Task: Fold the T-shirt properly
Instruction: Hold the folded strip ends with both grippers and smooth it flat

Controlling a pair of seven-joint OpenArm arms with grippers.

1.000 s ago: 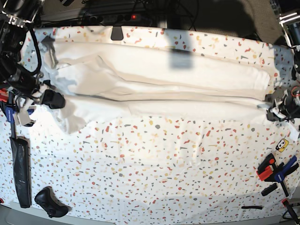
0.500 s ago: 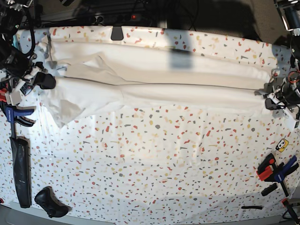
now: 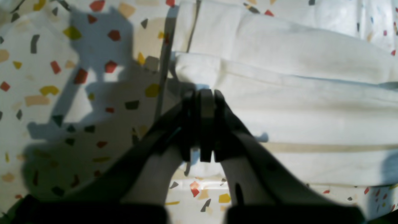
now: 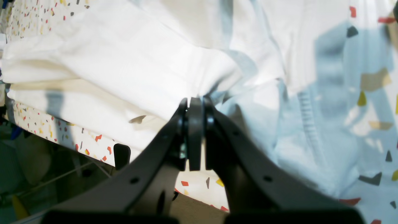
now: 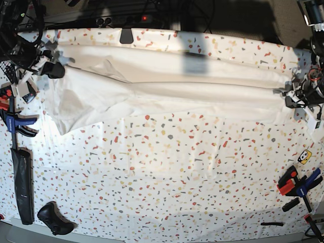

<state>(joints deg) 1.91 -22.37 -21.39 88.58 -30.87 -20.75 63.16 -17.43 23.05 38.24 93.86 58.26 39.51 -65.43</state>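
Note:
The white T-shirt [image 5: 172, 86] lies stretched out in a long band across the back of the speckled tabletop [image 5: 167, 177]. At its left end in the base view, my right gripper [image 5: 53, 70] is shut on the cloth. The right wrist view shows the right gripper [image 4: 194, 102] pinching a bunched fold of the T-shirt [image 4: 124, 62]. At the opposite end, my left gripper [image 5: 289, 98] is shut on the shirt's edge. In the left wrist view the left gripper [image 3: 202, 95] grips the layered T-shirt [image 3: 295, 102]. A sleeve hangs loose at the lower left.
Blue clamps [image 5: 17, 124], a black strip [image 5: 23, 185] and a black handheld device [image 5: 53, 217] lie along the left edge. Red and blue clamps [image 5: 298, 185] and a yellow sticker [image 5: 304, 157] are at the right. A black clip [image 5: 126, 35] sits on the back edge.
Both grippers have moved toward the back of the table, carrying the shirt's near edge with them. The band of cloth now sits further back and looks narrower.

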